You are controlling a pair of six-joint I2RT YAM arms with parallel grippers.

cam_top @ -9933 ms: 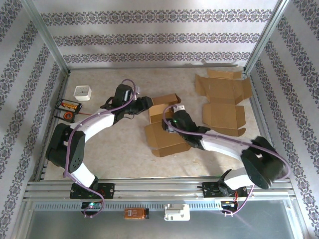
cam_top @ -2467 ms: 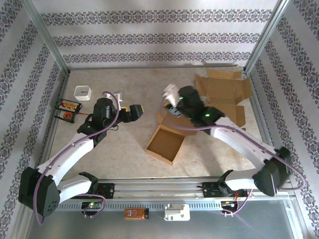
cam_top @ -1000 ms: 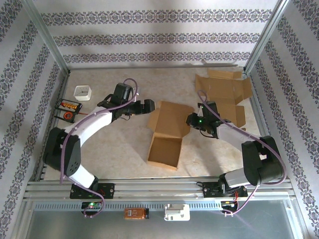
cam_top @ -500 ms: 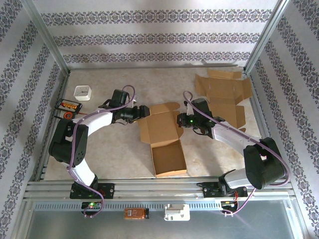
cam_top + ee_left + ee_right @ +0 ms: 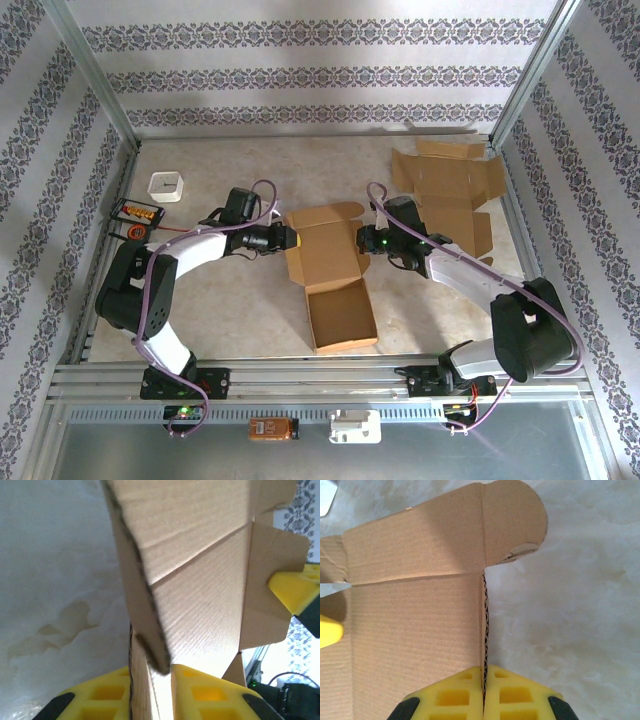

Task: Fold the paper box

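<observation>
The brown paper box (image 5: 325, 255) lies mid-table, its open tray toward me and its lid panel spread out behind. My left gripper (image 5: 284, 238) is at the lid's left edge. In the left wrist view its yellow fingers (image 5: 100, 700) are closed around a standing cardboard flap (image 5: 200, 590), with a thin slit of light beside one finger. My right gripper (image 5: 364, 240) is at the lid's right edge. In the right wrist view it (image 5: 483, 669) is shut tight on the corrugated edge of the box (image 5: 415, 620).
A flat unfolded cardboard blank (image 5: 447, 205) lies at the back right. A small white box (image 5: 166, 186) and an orange-and-black device (image 5: 135, 215) sit at the far left. Metal frame posts and patterned walls bound the table.
The left jaws have closed from half open onto the box's left flap. The box has turned and slid so that its tray points toward me. The right gripper has closed on the box's edge.
</observation>
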